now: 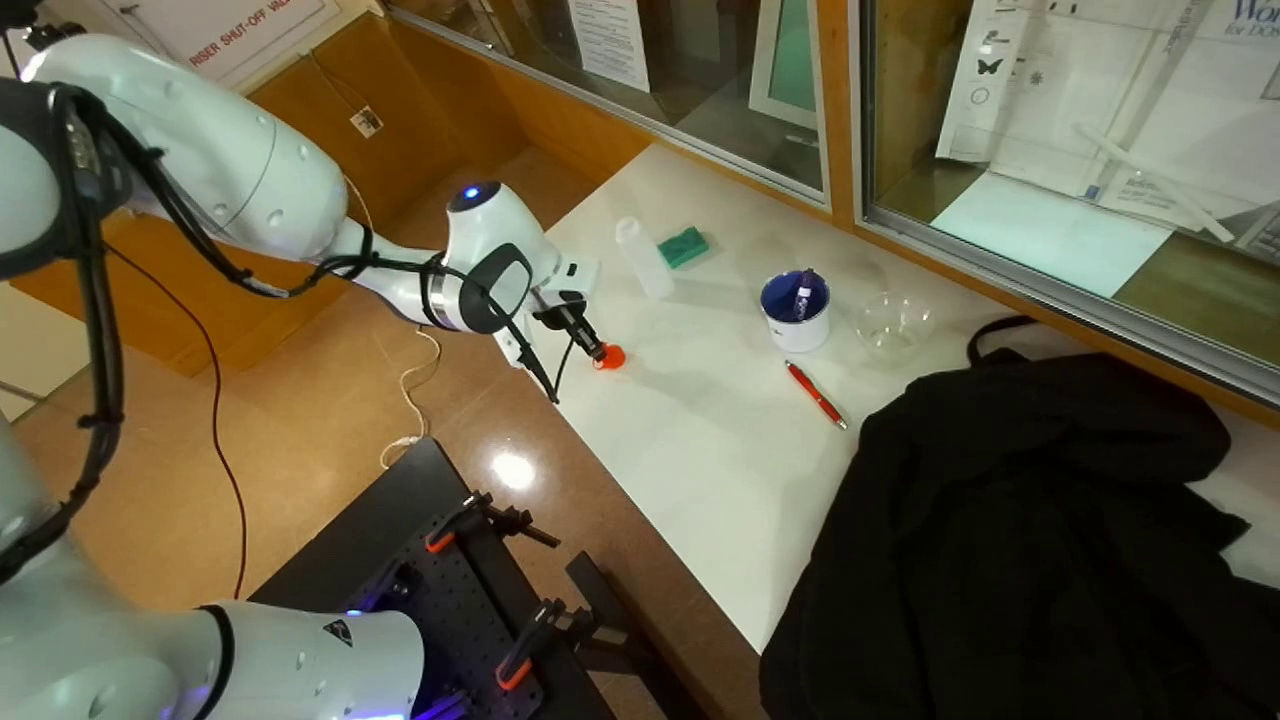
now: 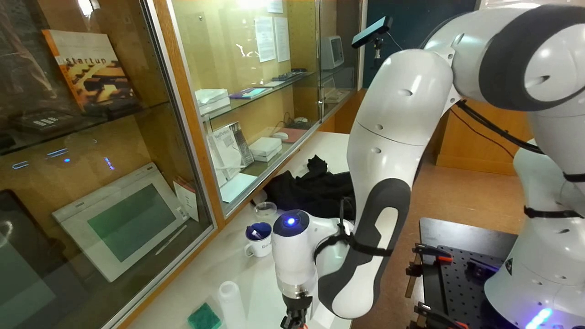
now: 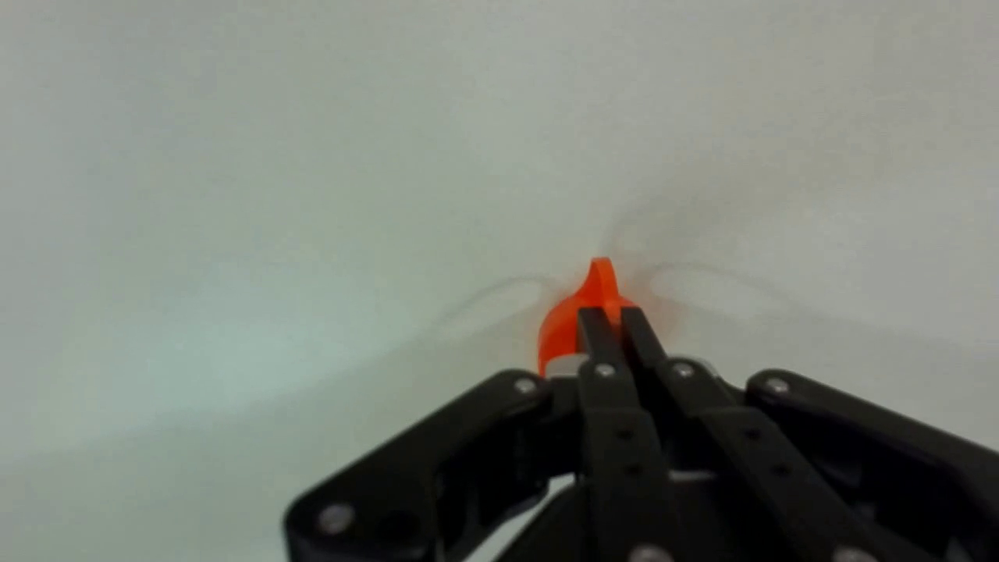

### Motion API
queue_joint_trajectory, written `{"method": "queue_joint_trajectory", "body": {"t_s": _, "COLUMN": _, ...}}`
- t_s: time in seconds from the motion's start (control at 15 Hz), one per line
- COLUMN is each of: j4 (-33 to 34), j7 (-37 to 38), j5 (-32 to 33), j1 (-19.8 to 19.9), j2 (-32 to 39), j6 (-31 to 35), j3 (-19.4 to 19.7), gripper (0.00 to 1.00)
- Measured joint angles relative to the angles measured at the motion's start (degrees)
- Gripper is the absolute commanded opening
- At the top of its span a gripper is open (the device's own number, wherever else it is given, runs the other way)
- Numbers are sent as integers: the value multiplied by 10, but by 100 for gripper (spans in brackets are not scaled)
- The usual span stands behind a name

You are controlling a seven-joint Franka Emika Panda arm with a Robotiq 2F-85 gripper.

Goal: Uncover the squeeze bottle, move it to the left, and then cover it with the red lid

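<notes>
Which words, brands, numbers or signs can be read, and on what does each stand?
"RISER SHUT-OFF VAL", ending unclear, on the white panel
"startup" on the book
"Wor", cut off, "for DOS", on the white item in the cabinet
"Go", rest hidden, on the mug
Too small or blurred: the papers, the marker, the robot's triangle label, the cabinet's other print.

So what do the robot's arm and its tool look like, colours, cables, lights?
The arm is glossy white and rounded, with dark grey panels. Black cables run along it, and a blue light glows on it. The tool is black, with slim fingers and silvery screws.
</notes>
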State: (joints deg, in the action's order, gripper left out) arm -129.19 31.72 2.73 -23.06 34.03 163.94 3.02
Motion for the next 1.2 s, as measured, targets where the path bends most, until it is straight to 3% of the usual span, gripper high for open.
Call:
{"method": "queue_joint_trajectory", "body": {"t_s": 0.53, "j4": 3, "j7": -4, "j5": 0, "j1": 3, "j2": -107, "j6": -29, "j3": 2, "gripper": 1}}
{"method": "queue_joint_trajectory", "body": {"t_s": 0.93, "j4": 52, "j7": -41, "j5": -4, "j1": 54, "j2": -138, "j6": -125, "j3": -31, "gripper": 1}}
{"method": "queue_joint_trajectory", "body": {"t_s": 1.2, "j4": 85, "j7": -88, "j5": -29, "j1": 84, "j2": -135, "j6": -143, "j3": -58, "gripper": 1}}
